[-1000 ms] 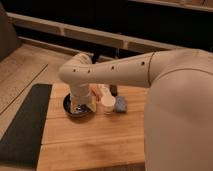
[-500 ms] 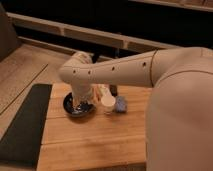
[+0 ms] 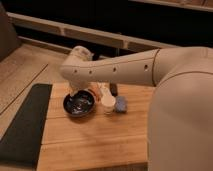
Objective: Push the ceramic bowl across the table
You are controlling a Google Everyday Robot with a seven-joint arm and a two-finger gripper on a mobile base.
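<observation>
Apparently the gripper (image 3: 85, 91) hangs under the bent wrist of the arm (image 3: 120, 67), high over the far rim of the bowl (image 3: 79, 104). It does not touch that rim, and I cannot tell if the gripper is apart or together. The bowl stands upright on the left part of the table (image 3: 100, 145), toward the far edge, not far from the mat (image 3: 22, 125) that lies along the left side. Just beside the bowl on its right stands a white cup (image 3: 107, 103), and next to the cup lies a small blue thing (image 3: 120, 104); the cup looks very near the bowl, maybe touching it. As I judge, the task is only at its beginning: the gripper is brought to the bowl, but the bowl has most of the table before it, so the push itself is nearly all left to do. Compared with the frame of half a second ago, only the arm differs: the bowl is at the same place on the planks, the cup and the blue thing have not moved, and the gripper has moved from above the bowl to over its far rim, a little higher
</observation>
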